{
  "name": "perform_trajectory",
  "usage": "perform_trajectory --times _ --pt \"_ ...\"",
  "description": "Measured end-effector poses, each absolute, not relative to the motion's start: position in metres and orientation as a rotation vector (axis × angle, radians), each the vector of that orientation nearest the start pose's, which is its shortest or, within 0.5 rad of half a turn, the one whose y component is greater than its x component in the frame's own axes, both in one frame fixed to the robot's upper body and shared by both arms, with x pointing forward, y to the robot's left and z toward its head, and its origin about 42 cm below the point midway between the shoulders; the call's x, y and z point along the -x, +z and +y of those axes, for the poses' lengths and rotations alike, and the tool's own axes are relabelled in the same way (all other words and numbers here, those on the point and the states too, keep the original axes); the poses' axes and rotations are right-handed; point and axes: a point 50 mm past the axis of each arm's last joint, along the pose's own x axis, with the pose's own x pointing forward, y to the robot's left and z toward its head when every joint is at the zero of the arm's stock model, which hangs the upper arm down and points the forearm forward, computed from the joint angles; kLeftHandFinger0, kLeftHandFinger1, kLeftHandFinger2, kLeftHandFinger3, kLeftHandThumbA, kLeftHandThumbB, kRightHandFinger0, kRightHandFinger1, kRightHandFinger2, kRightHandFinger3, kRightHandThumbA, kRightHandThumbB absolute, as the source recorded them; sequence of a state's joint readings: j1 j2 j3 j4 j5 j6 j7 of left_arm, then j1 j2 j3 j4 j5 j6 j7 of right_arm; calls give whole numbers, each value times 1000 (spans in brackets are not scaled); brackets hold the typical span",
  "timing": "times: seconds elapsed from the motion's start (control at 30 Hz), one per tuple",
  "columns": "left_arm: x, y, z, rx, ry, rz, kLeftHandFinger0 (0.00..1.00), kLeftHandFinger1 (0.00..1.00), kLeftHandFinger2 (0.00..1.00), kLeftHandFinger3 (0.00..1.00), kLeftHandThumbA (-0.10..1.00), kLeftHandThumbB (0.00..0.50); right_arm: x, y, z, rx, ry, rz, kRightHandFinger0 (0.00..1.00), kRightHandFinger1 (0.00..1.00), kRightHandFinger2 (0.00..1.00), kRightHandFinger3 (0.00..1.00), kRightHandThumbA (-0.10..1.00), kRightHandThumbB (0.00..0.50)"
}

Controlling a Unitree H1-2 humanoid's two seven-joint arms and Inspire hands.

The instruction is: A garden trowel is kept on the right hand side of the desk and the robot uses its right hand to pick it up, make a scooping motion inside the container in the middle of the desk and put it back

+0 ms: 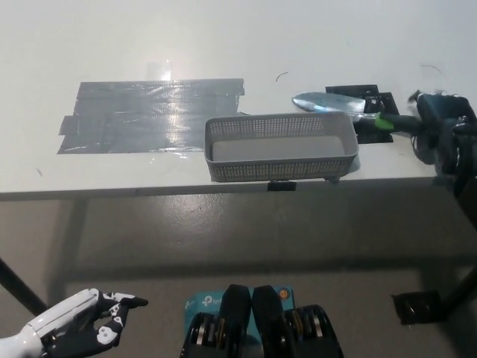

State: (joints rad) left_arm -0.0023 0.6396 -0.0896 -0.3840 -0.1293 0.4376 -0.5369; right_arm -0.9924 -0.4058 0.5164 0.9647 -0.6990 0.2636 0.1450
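Observation:
My black right hand [441, 119] is letting go of the dark handle of the garden trowel [339, 104] at the desk's right edge. The trowel's silver blade points left and lies just behind the far right corner of the grey mesh container [281, 146], with a green collar where blade meets handle. I cannot tell whether the blade touches the desk. The container stands near the front edge in the middle of the desk and looks empty. My white left hand [78, 330] rests low at the lower left, below the desk, fingers loosely apart and holding nothing.
A black mat [365, 101] lies under the trowel on the right of the white desk [223, 45]. A broad patch of grey tape [145, 115] covers the desk left of the container. A small black block [416, 306] sits on the floor at the lower right.

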Motion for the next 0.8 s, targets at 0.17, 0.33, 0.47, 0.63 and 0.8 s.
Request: perform_trajectory --times 0.17,0.33,0.47,0.63,0.8 --pt "-262 194 323 -486 -640 239 1000 943 857 1000 1000 483 -549 257 -284 1379 154 291 1000 1000 1000 1000 953 500" --pt "-261 194 323 -485 -640 240 1000 943 863 1000 1000 495 -540 279 -285 1325 202 261 1000 1000 1000 1000 879 500" --pt "-261 194 323 -485 -640 240 1000 939 865 1000 1000 500 -525 303 -290 1266 245 211 1000 1000 1000 1000 795 500" --pt "-261 194 323 -485 -641 241 1000 935 876 1000 1000 493 -504 324 -294 1180 275 141 1000 1000 1000 1000 628 500" --pt "-261 193 323 -483 -641 243 1000 924 859 1000 1000 500 -466 330 -302 1060 294 46 1000 1000 1000 1000 574 355"
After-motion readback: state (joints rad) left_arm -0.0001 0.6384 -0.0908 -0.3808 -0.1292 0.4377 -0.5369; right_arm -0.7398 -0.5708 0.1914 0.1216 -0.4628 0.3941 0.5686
